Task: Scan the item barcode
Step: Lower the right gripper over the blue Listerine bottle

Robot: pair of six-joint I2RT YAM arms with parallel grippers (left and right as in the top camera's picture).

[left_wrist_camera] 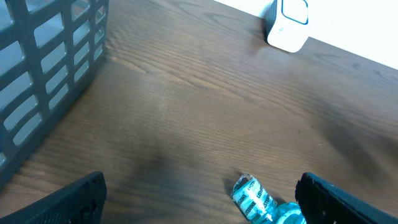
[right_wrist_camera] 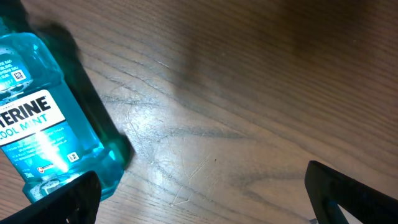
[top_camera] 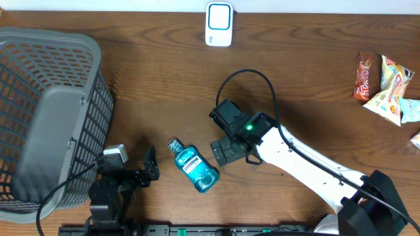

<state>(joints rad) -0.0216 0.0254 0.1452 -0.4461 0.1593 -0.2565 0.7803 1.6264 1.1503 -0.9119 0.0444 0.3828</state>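
Mouthwash bottle (top_camera: 194,166) lies flat on the counter (top_camera: 302,78), label up. Right end effector (top_camera: 220,153), wide and empty like the left end effector (top_camera: 152,165), should straddle its body squarely.

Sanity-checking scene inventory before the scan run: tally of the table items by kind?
Basket: 1
Mouthwash bottle: 1
White device, likely the scanner: 1
Snack packets: 4, the last cut off by the frame edge
Total: 7

The blue mouthwash bottle (top_camera: 194,166) lies flat between the left hand (top_camera: 151,166) and right hand (top_camera: 220,153).
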